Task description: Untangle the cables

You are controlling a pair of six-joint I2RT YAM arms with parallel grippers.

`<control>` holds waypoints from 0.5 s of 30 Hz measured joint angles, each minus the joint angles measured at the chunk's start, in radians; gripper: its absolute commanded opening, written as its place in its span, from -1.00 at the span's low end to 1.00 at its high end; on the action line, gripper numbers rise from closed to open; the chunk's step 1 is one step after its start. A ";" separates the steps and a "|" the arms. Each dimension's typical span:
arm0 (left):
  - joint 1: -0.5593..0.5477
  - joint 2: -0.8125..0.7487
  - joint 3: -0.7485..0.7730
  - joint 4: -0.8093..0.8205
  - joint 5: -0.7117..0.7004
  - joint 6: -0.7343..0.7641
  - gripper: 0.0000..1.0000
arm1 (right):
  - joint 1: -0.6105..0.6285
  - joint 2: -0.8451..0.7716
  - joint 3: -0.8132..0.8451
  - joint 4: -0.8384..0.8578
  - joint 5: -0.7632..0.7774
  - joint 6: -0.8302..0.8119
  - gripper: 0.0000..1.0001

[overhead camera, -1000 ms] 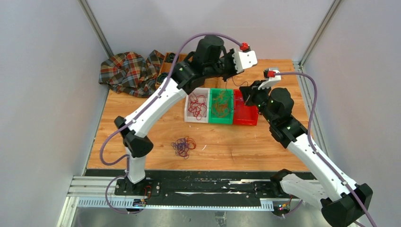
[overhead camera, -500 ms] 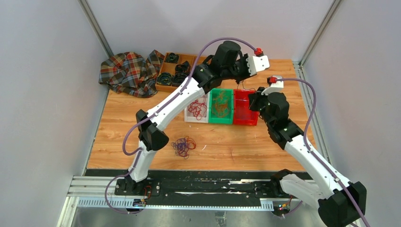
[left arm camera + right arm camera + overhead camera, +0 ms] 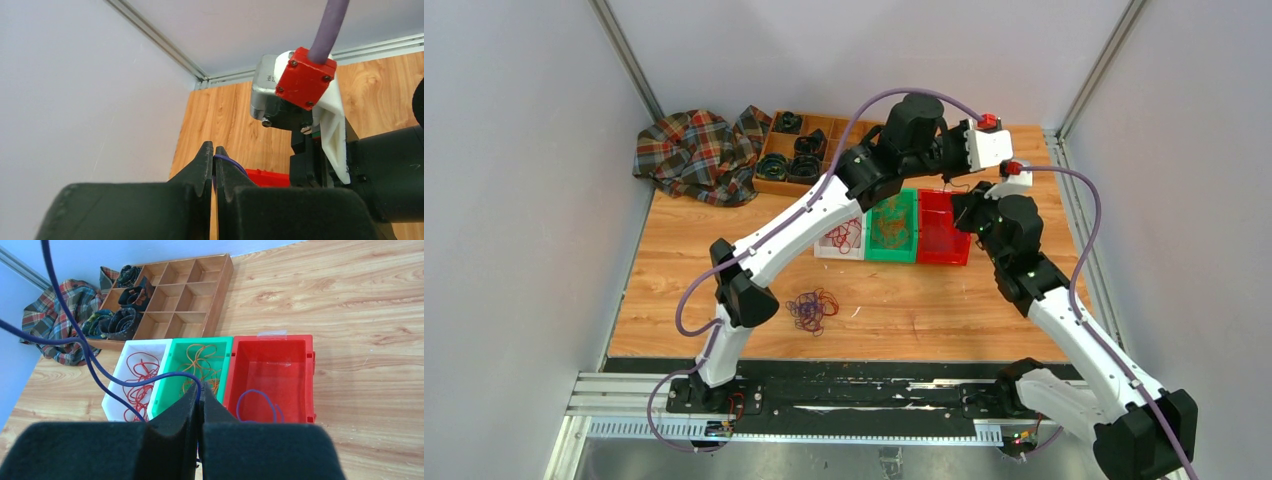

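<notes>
Right wrist view, right tool (image 3: pixel 199 401) clamped on a purple-blue cable (image 3: pixel 125 384) rising leftward, green bin (image 3: pixel 200 341) and red bin (image 3: pixel 295 338) just beyond on the table (image 3: pixel 360 300), left tool (image 3: pixel 214 161) pinched on a purple strand (image 3: pixel 231 161).

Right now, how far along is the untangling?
Done: red cables lie in the white bin, orange cables in the green bin, and one purple-blue loop in the red bin. In hand: the left gripper and right gripper are each shut on a held purple-blue cable above the bins. Left: a tangle of purple and reddish cables on the table.
</notes>
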 measured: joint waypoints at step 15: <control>0.008 0.013 -0.152 0.144 -0.048 -0.021 -0.99 | -0.013 0.031 -0.086 0.054 0.011 0.021 -0.99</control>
